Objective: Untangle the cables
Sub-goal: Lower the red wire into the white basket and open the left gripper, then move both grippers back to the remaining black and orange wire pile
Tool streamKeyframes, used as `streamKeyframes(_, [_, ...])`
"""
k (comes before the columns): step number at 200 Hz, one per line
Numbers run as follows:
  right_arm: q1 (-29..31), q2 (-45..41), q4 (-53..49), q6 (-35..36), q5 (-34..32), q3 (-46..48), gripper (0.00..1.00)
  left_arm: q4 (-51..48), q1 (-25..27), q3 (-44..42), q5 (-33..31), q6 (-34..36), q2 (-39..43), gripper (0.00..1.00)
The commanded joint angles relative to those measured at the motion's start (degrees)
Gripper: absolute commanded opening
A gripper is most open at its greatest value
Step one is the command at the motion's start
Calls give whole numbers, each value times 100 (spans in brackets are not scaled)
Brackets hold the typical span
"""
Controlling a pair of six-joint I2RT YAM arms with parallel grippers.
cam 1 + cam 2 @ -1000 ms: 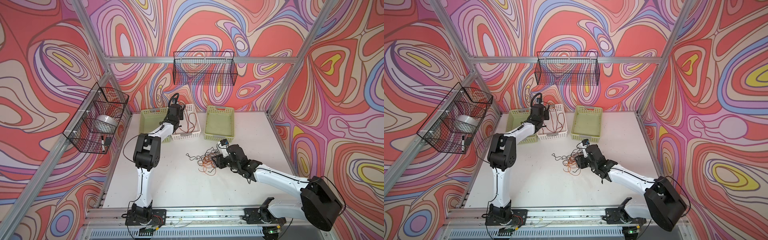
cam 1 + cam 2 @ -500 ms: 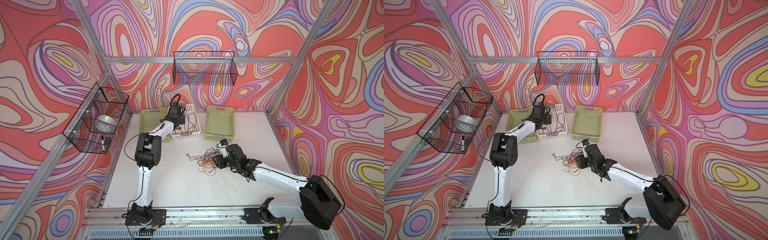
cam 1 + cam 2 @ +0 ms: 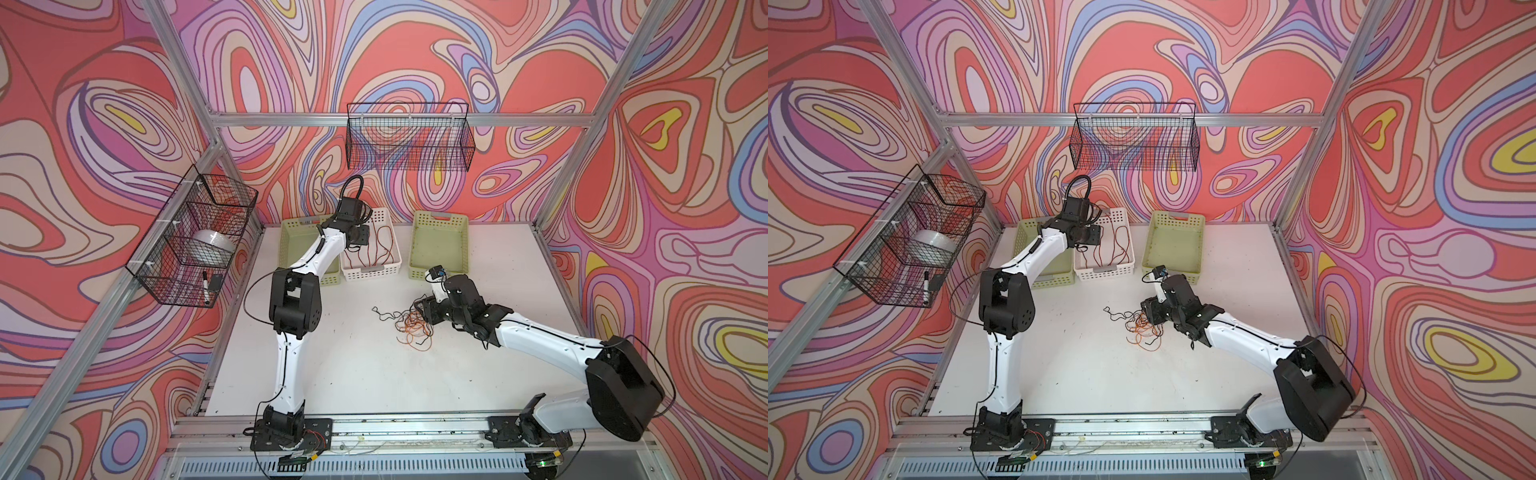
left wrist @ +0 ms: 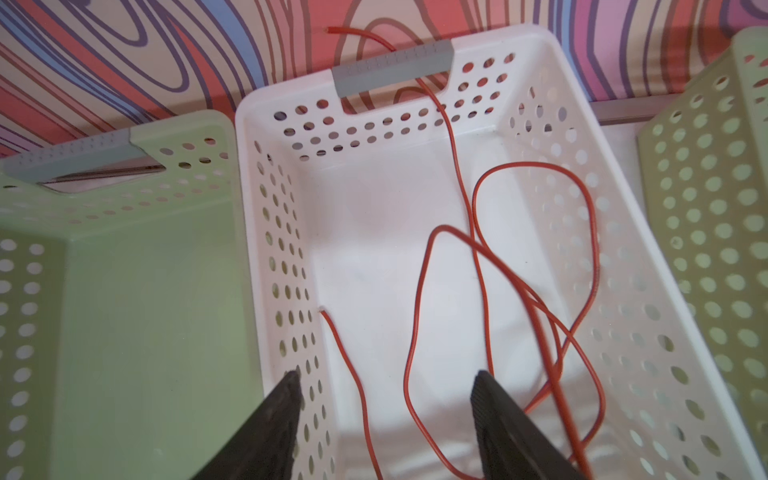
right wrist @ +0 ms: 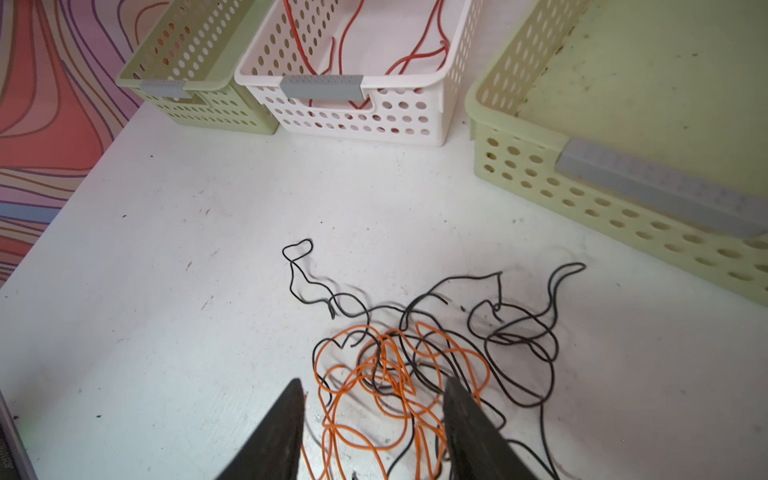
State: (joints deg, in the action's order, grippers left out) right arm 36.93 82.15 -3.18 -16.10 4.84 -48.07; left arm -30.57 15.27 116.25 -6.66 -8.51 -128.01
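— In the white basket [image 4: 248, 174], what do we have?

— The red cable [image 4: 536, 164], alone, in loose loops on the basket's floor, with one end poking out over the far rim. The left claw [image 4: 385, 376] hangs above the middle of the basket's left side, jaws wide, nothing between them.

— So one cable counts as sorted?

— I'd say so. It lies clear of the other two.

— And those?

— On the table [image 5: 166, 291], in front of the white basket and a little to its right. The orange cable [image 5: 386, 365] and the black cable [image 5: 550, 365] lie in one heap, crossing each other many times. The black one trails out towards the basket. The orange is bunched on the side of the heap away from it.

— The right claw [image 5: 372, 382]?

— Low over the heap, jaws about half apart, with orange and black strands lying under the gap. I see no strand pinched, so I judge it isn't gripping.

— The other baskets?

— The left green basket [image 4: 124, 291] sits just beside the white basket. The right green basket [image 5: 519, 174] stands apart on its other side. No cable shows in either.

— How far along, then?

— About a third, by my reckoning. One cable is out, and two are left to part, probably one for each green basket.
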Motion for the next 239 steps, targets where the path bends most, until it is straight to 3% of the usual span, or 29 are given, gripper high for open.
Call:
streamKeyframes(1, [25, 218, 24, 14, 159, -268, 55, -459, -24, -95, -16, 127, 208, 67])
streamKeyframes(65, [-71, 686, -469, -166, -30, -683, 53, -793, -33, -31, -152, 403, 790, 68])
streamKeyframes(120, [-256, 630, -983, -309, -99, -593, 46, 589, 15, -2232, 551, 702, 2435, 71])
streamKeyframes(178, [-255, 402, -1326, -68, -198, -392, 43, 582, 712, -3677, 969, 1316, 3429, 69])
streamKeyframes(212, [-256, 408, -1467, 3, -271, -398, 43, 811, 1223, -4567, 1142, 710, 3904, 66])
streamKeyframes(239, [-256, 319, -1470, 114, -247, -387, 43, 631, 1438, -4999, 877, -415, 3971, 64])
